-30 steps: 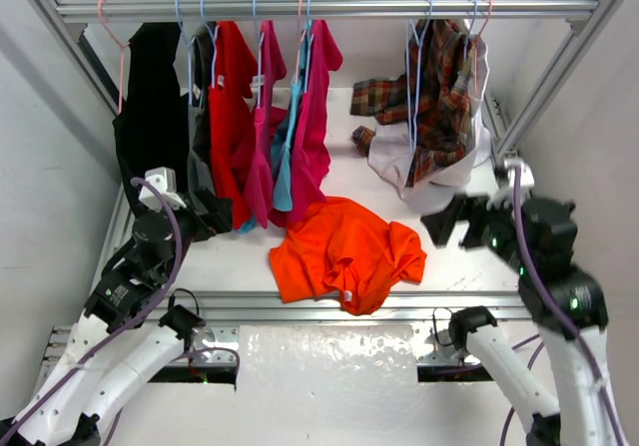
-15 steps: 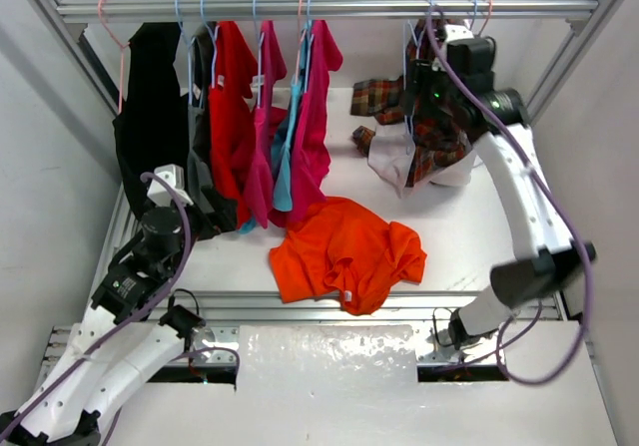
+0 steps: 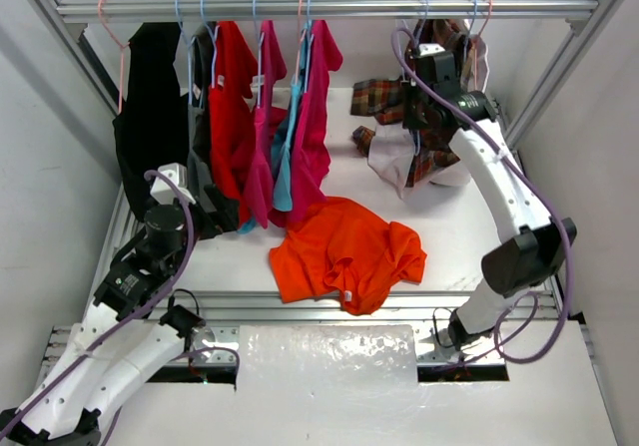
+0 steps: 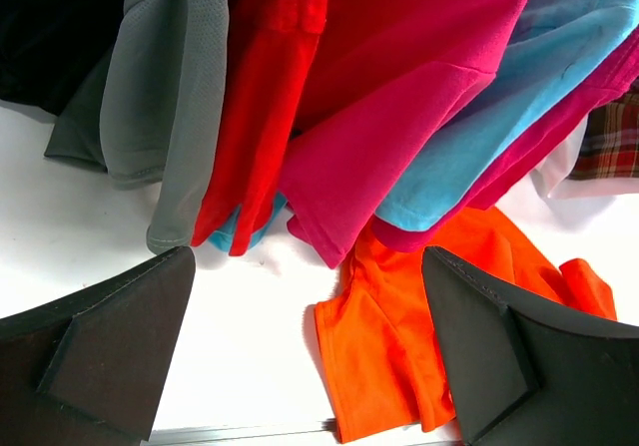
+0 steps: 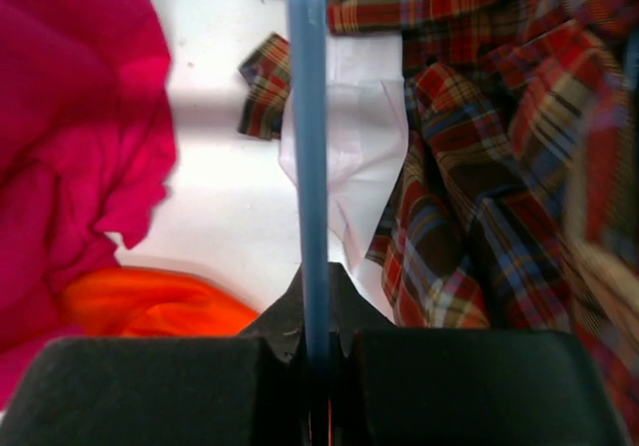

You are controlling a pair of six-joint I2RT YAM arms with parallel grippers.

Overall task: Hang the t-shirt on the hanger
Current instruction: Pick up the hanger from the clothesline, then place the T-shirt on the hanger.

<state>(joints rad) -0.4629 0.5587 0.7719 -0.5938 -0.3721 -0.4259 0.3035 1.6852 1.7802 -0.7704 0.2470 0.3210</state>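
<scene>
The orange t-shirt (image 3: 344, 251) lies crumpled on the white table near its front edge; it also shows in the left wrist view (image 4: 419, 336) and the right wrist view (image 5: 150, 306). The pale blue hanger (image 5: 307, 117) hangs from the rail beside a plaid shirt. My right gripper (image 5: 318, 276) is shut on its thin blue wire, high at the back right (image 3: 419, 115). My left gripper (image 4: 308, 256) stands open at the left (image 3: 180, 212), above the table, with the t-shirt's sleeve ahead of it and nothing between its fingers.
A metal rail (image 3: 319, 7) spans the back and carries black (image 3: 150, 117), grey, red (image 3: 232, 117), magenta (image 3: 315, 107) and light blue garments on thin hangers. A plaid shirt (image 3: 444, 117) and a white garment hang at the right. Slanted frame posts flank both sides.
My right arm swung from low at the right edge up to the rail, and its jaws closed on the blue hanger. The left arm barely shifted; the t-shirt has not moved.
</scene>
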